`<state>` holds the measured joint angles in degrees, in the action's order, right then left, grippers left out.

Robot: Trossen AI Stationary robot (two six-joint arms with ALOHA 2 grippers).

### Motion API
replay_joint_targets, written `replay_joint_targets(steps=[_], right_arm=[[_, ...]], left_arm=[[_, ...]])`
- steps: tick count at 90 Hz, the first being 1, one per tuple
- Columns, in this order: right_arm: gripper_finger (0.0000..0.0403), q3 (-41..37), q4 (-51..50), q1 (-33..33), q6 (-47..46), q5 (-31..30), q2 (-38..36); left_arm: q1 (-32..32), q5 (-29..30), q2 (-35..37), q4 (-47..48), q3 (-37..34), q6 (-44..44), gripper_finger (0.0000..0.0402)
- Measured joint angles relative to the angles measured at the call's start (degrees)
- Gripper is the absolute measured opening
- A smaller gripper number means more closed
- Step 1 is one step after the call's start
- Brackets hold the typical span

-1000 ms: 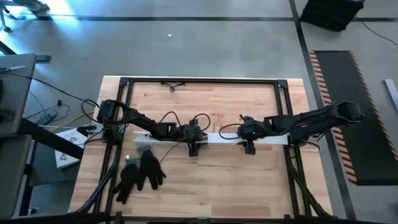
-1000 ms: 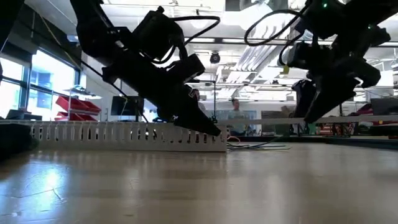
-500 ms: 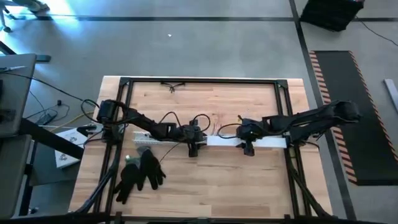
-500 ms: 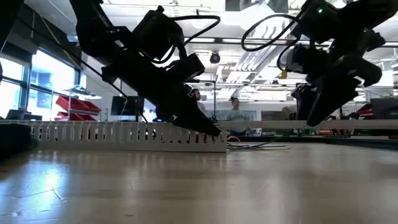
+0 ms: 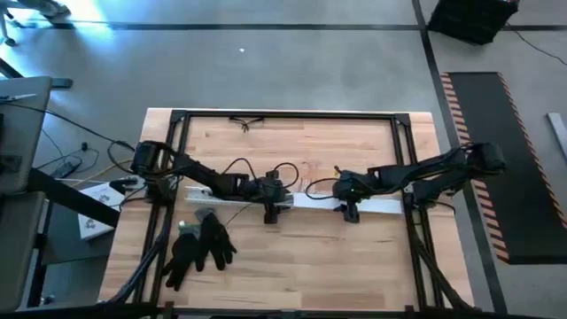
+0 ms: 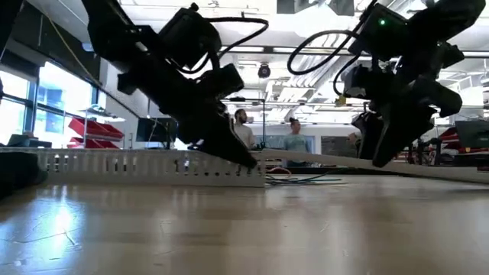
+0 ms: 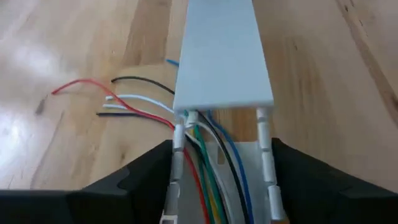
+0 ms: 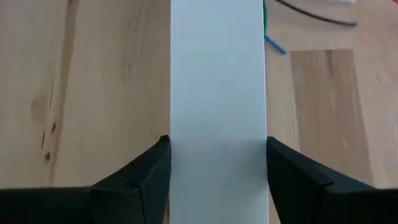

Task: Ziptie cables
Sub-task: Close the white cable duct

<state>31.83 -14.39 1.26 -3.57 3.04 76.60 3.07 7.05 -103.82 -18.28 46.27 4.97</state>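
Note:
A white slotted channel [image 5: 221, 196] lies across the table's middle, with the cables [image 7: 214, 186] running inside it: red, green, black, blue, white and yellow. Their loose ends [image 7: 124, 102] fan out onto the wood past the channel's right end. My left gripper [image 5: 271, 206] is shut on that end of the channel [image 7: 264, 155]. A flat white cover strip [image 5: 376, 205] runs on toward the table's right. My right gripper [image 5: 350, 206] is shut on the strip [image 8: 217, 93]. The strip's left end [image 7: 221, 87] hangs just over the channel's end. My left gripper has the slotted channel between its two fingers, one finger [image 7: 146, 171] outside each side wall [image 7: 179, 149], near the channel's right end. The fingers slant down from the left. The channel rests on the table [image 6: 153, 164]. My right gripper pinches the cover strip by its two long edges [image 8: 175, 155] between its two fingers [image 8: 149, 168]. The fingers come from above, slanting down [image 6: 378, 149], one on each side of the strip. The strip's left end is lifted clear of the table [image 6: 321, 159], and the strip slopes down toward the table at its right end.
A pair of black gloves [image 5: 199, 248] lies near the front left. A black frame [image 5: 283, 114] borders the table. A small dark item [image 5: 248, 122] lies at the far edge. People [image 6: 294, 137] stand in the room beyond.
My right gripper has gone toward the table's left and slightly down, carrying the cover strip, whose left end now reaches over the channel's end. My left gripper and the channel's end have shifted a little toward the table's left.

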Motion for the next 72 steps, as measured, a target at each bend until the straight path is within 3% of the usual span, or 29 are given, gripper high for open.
replay_joint_targets(steps=[16,44,57,72], right_arm=[[0.0150,0.0,0.4,0.0,0.4,-1.1,0.0],[0.0089,0.0,2.1,0.0,0.9,-0.4,0.0],[0.0112,0.0,6.8,1.7,3.3,7.7,-0.2],[0.0187,-1.3,16.6,10.2,5.5,13.2,0.4]], left_arm=[[0.0,-0.7,2.4,2.3,0.2,-0.1,0.0275],[0.1,-0.6,3.2,2.9,0.2,1.1,0.0278],[1.0,0.1,5.2,2.7,0.2,0.9,0.0278],[2.7,2.0,6.3,2.5,0.3,0.5,0.0278]])
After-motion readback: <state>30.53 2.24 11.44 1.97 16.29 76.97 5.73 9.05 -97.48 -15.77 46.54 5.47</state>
